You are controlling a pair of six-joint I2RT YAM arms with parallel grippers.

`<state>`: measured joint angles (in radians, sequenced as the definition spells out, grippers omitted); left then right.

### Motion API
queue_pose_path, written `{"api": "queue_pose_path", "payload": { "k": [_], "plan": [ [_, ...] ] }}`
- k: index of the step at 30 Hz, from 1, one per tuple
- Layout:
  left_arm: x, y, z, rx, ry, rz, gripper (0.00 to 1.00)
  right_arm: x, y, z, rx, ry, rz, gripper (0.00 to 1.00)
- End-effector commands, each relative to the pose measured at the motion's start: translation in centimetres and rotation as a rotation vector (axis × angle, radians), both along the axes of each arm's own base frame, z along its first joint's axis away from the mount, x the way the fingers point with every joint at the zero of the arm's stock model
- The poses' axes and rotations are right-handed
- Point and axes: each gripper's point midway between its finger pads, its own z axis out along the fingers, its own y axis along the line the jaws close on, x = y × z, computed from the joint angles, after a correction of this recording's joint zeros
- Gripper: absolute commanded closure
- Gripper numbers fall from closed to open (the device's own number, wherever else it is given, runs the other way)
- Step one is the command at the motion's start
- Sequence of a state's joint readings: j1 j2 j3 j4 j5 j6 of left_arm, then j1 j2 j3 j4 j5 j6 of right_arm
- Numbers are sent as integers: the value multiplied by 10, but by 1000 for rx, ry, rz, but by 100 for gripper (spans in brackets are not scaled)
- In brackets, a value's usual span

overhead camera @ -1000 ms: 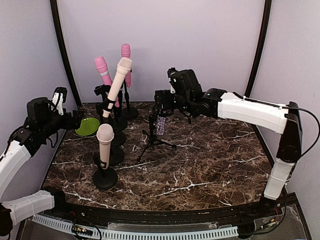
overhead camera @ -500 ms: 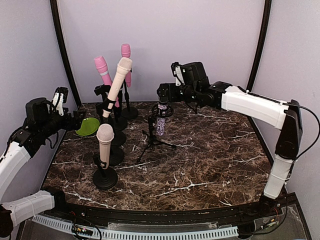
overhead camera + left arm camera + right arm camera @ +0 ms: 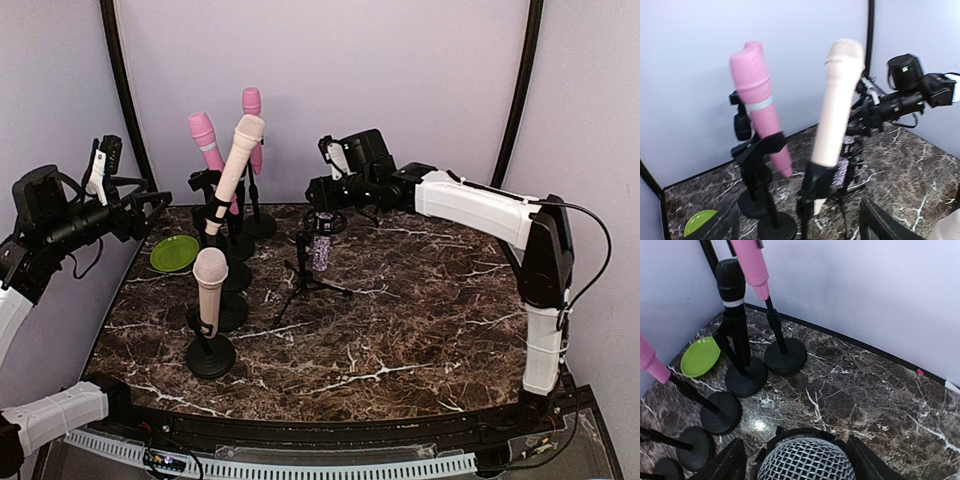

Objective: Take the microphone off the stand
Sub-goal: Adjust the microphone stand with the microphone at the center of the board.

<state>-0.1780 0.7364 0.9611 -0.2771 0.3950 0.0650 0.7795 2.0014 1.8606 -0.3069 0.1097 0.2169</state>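
The right gripper [image 3: 797, 460] straddles the mesh head of the glittery microphone [image 3: 321, 250] on its tripod stand [image 3: 305, 282], far centre — pinching or not, I cannot tell — so a lift may slip off the round head or topple the tripod, the left gripper [image 3: 150, 206] gaping empty at left.

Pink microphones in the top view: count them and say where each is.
2. The left pink microphone leans at the back left; the rear pink microphone stands nearly upright just right of it, farthest back. None seems hidden.
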Motion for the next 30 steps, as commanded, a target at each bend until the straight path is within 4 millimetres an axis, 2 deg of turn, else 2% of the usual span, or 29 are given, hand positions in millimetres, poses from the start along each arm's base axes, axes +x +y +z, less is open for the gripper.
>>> {"api": "queue_pose_path", "payload": {
  "k": [1,4,6,10,12,13,14,15,16,17,18,19,20,21,23,27,30],
  "plan": [
    [-20,-36,31,-32,17,-170,17,2,-1,8,10,-28,2,40],
    [-21,-72,41,-16,11,-263,17,-1,-4,5,4,-25,-10,55],
    [-22,-90,58,-20,-9,-313,17,-6,-7,7,-5,-34,-18,64],
    [-14,-130,65,11,6,-376,17,-19,-17,15,-4,-56,-36,73],
    [-8,-150,60,47,24,-392,17,-24,-28,22,5,-61,-74,75],
    [-7,-168,48,75,57,-421,17,-25,-33,25,14,-62,-95,76],
    [-4,-172,53,86,46,-409,17,-27,-39,28,26,-64,-114,77],
    [-1,-187,39,113,78,-425,17,-30,-44,32,43,-67,-128,78],
    [1,-191,43,118,71,-420,17,-33,-48,37,61,-72,-139,78],
    [4,-203,31,140,98,-432,17,-35,-52,41,78,-77,-147,78],
    [7,-206,32,148,92,-427,17,-39,-54,47,97,-85,-150,78],
    [11,-215,21,169,117,-432,17,-40,-57,50,108,-89,-154,78],
    [15,-218,20,178,115,-425,17,-41,-58,53,115,-90,-157,78],
    [19,-224,9,201,139,-424,17,-42,-60,56,122,-94,-161,78],
    [26,-232,-1,229,158,-423,17,-44,-62,62,135,-98,-163,78],
    [35,-241,-23,274,201,-422,17,-49,-62,74,158,-108,-146,78],
    [40,-247,-32,284,212,-427,17,-49,-61,76,156,-106,-141,78]
  ]
}}
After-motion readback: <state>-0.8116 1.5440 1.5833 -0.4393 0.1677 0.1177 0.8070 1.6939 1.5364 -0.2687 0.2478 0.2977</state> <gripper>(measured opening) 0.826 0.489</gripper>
